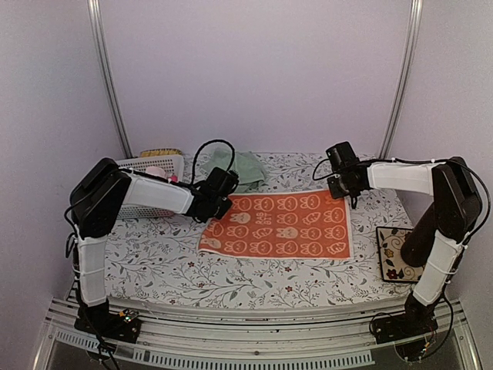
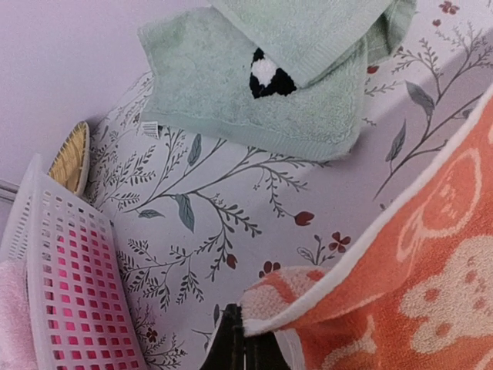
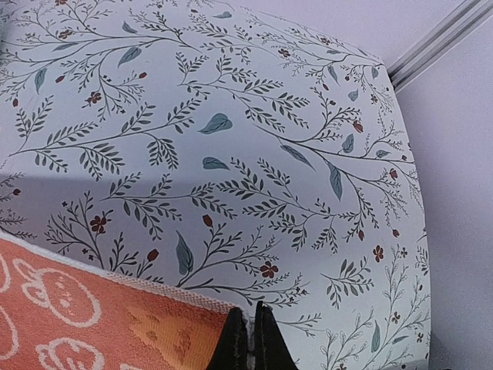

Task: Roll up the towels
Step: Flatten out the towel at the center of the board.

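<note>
Pinching the far corners of the orange towel [image 1: 281,225], the left gripper [image 2: 245,345] and right gripper [image 3: 250,339] are both closed on its cloth. Its far edge is held up off the table, mid-table; the mint towel [image 1: 245,168] sits crumpled farther back, right of the white basket [image 1: 150,166].

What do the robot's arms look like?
The left arm and right arm both have white covers with chunky black joints. Thin black cables loop along them. The left gripper and right gripper are black, each with two slim dark fingers.
</note>
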Controlling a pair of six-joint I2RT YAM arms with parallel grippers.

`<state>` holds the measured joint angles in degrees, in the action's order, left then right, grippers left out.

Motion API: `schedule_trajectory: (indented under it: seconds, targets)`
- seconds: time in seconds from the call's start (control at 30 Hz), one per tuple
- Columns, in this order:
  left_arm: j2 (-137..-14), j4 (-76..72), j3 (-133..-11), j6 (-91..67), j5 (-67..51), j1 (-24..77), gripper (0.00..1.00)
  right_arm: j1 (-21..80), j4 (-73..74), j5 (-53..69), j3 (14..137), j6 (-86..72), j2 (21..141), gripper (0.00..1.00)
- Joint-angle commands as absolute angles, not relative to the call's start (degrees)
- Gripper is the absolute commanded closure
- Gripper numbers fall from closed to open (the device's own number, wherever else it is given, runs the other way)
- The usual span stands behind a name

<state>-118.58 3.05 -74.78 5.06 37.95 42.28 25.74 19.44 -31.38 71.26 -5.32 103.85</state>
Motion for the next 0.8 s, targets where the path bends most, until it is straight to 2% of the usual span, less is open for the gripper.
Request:
schedule_trajectory:
  seconds: [0.0,0.2,0.37,0.63,0.77]
  targets:
    - [-121.0,-1.3,-75.1,7.3,35.8,41.2,1.0,24.3,17.1,-33.4,71.0,-4.3,104.3,0.98]
    - [-123.3,-2.5,-76.7,7.6,34.4,40.7,1.0,24.0,17.5,-38.5,72.7,-4.6,106.2,0.98]
    - [-123.7,-2.8,-77.7,7.9,33.8,40.8,1.0,23.8,18.2,-37.0,74.2,-4.2,107.3,0.98]
    - [-123.4,-7.3,-77.7,14.5,45.4,41.0,1.0,23.9,16.4,-34.3,71.2,-4.0,105.1,0.98]
    - [-124.5,-8.9,-77.5,16.8,45.7,41.1,1.0,23.8,16.4,-35.8,71.3,-3.7,104.7,0.98]
